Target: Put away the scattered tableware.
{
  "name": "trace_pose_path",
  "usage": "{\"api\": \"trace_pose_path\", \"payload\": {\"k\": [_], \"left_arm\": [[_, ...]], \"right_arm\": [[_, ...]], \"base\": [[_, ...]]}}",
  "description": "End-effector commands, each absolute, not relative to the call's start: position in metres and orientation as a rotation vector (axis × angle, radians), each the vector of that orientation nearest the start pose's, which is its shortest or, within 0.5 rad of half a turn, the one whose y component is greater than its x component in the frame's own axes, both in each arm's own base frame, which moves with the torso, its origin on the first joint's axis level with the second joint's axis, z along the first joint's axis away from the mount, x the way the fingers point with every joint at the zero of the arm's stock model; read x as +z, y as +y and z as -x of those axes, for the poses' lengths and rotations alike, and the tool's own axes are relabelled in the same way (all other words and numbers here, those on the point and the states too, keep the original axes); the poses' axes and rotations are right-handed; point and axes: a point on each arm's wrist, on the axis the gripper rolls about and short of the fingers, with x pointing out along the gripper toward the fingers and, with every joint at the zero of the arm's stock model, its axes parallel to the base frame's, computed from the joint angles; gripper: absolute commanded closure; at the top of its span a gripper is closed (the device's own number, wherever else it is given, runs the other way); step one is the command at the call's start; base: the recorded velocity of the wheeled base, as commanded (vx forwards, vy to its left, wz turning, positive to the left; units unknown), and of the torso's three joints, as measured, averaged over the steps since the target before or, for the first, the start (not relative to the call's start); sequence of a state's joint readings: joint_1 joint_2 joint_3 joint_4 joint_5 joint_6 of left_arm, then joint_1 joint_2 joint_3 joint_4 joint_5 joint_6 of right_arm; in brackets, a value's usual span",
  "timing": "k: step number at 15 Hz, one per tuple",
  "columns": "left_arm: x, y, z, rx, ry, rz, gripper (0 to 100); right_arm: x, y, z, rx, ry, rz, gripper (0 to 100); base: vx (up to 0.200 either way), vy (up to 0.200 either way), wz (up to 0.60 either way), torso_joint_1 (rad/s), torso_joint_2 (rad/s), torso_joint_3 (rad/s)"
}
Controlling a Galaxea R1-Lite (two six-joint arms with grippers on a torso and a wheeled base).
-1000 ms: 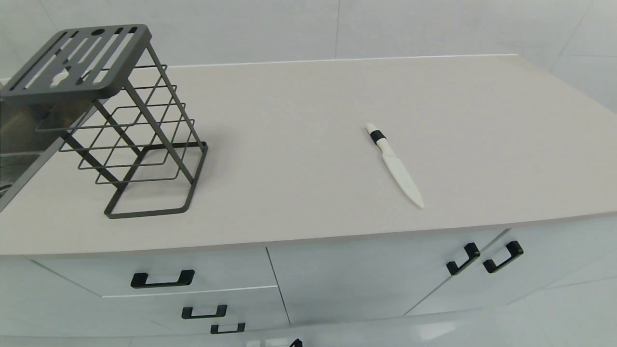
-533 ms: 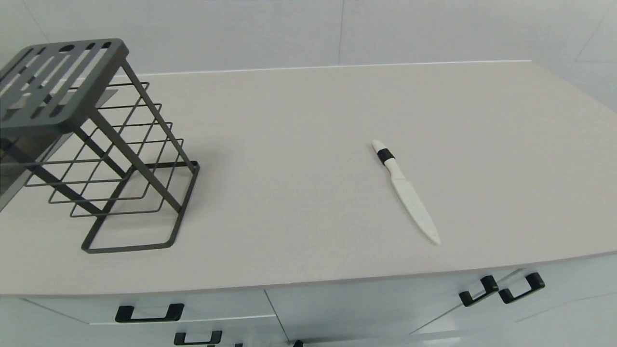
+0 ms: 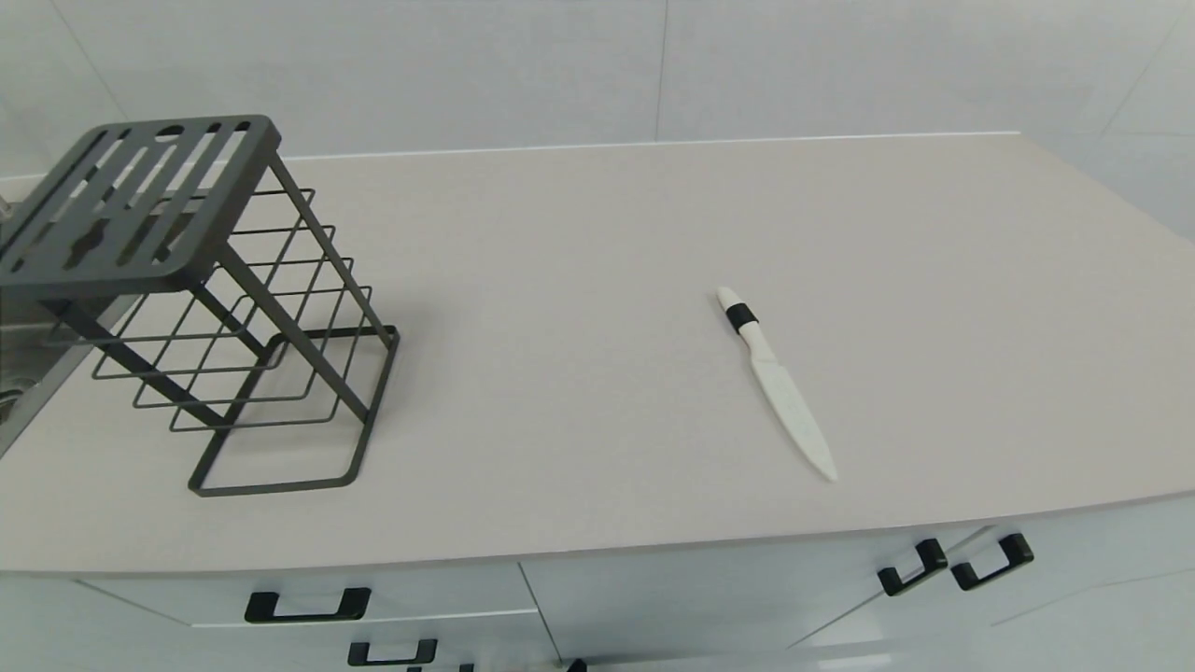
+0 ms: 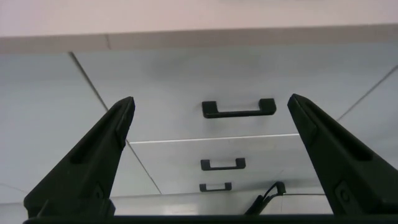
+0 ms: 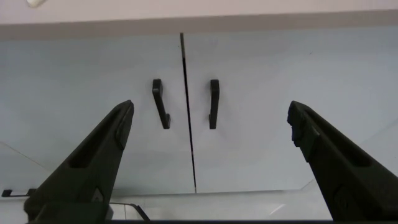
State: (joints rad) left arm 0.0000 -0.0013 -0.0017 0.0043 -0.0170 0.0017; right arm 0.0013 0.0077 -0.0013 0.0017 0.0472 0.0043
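Knife (image 3: pixel 773 383) is my target: white, with a black band round the handle, flat on the right half of the bench (image 3: pixel 560 261) and near the front edge. Its long axis runs far to near. The handle is away from me and the tip points at the front edge, slanting a touch right. The rack (image 3: pixel 187 280) stands well apart at the left end, its slotted top tilted.

Both arms hang low, below bench height. Left pincer (image 4: pixel 211 101) is spread wide on nothing, facing the drawer fronts (image 4: pixel 239 143). Right pincer (image 5: pixel 211 106) is just as wide and bare, facing the cupboard doors (image 5: pixel 261 124). Those doors' handles (image 3: pixel 952 565) sit under the bench lip just right of the knife tip, so I reckon the right arm is nearer. From that pincer the knife lies up and over the lip. I'd lift the pincer, reach in, and close it across the handle by the black band, square to the long axis.
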Motion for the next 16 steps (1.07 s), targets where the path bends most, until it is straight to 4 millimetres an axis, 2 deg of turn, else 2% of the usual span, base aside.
{"api": "trace_pose_path", "payload": {"k": [1,13,16], "left_arm": [[0.0754,-0.0004,0.0229,-0.017,0.003,-0.002,0],[0.0754,-0.0004,0.0229,-0.017,0.003,-0.002,0],[0.0754,-0.0004,0.0229,-0.017,0.003,-0.002,0]], "right_arm": [[0.076,0.001,0.0222,0.049,0.009,-0.005,0],[0.076,0.001,0.0222,0.049,0.009,-0.006,0],[0.076,0.001,0.0222,0.049,0.009,-0.006,0]], "base": [[0.0,0.0,0.0,0.242,-0.47,-0.222],[0.0,0.0,0.0,0.29,-0.55,-0.265],[0.0,0.0,0.0,0.11,-0.2,-0.102]]}}
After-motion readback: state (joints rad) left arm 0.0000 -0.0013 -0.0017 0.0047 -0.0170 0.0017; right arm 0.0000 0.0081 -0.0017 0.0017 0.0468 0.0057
